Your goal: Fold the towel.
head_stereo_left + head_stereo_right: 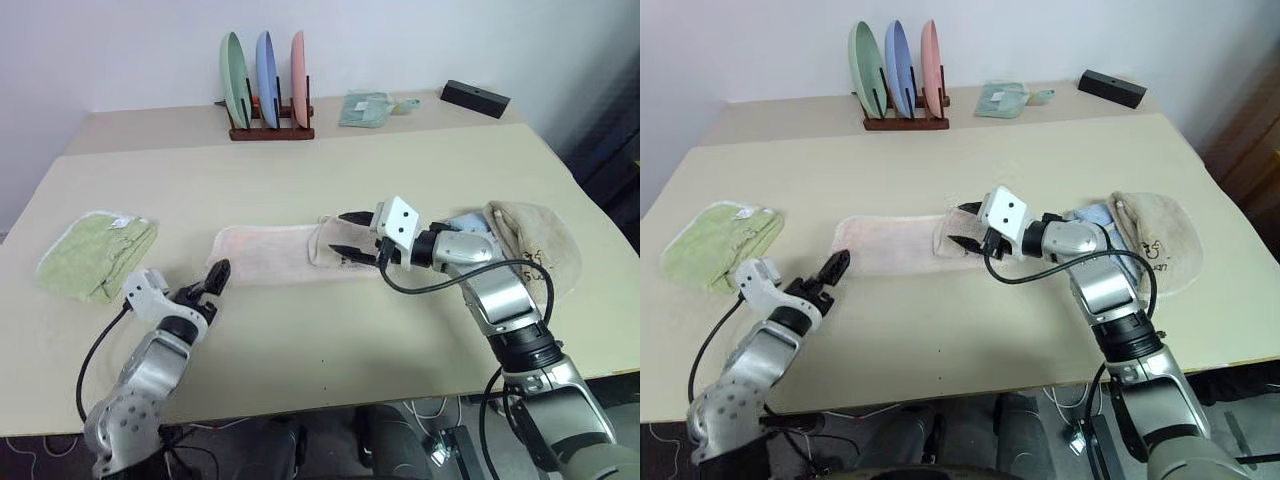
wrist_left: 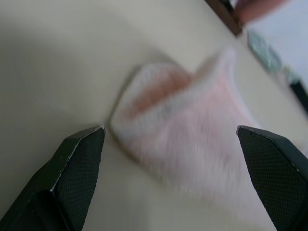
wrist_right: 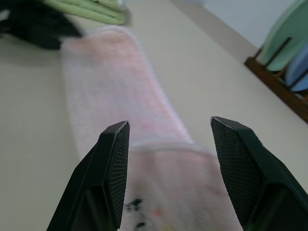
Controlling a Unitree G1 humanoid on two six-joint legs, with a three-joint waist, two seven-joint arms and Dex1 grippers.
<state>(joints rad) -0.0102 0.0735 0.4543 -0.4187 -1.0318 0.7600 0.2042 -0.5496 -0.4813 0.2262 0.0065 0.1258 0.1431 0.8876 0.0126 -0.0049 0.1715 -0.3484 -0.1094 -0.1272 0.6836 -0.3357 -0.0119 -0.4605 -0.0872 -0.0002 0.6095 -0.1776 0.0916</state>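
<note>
The long pale pink terry towel [image 1: 265, 252] lies flat mid-worktop [image 1: 330, 180], its right end folded over onto itself. The right pincer [image 1: 350, 236] hovers over that fold, fingers parted and empty. The left pincer [image 1: 216, 274] sits just beside the towel's left end, wide open, holding nothing.

The pink towel [image 1: 268, 252] is laid flat, its right end folded over beneath the parted right gripper [image 1: 349, 235]

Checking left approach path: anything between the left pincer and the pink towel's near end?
Nothing: the left pincer's tips are already at the towel's end in the left eye view; the left wrist view agrees.
</note>
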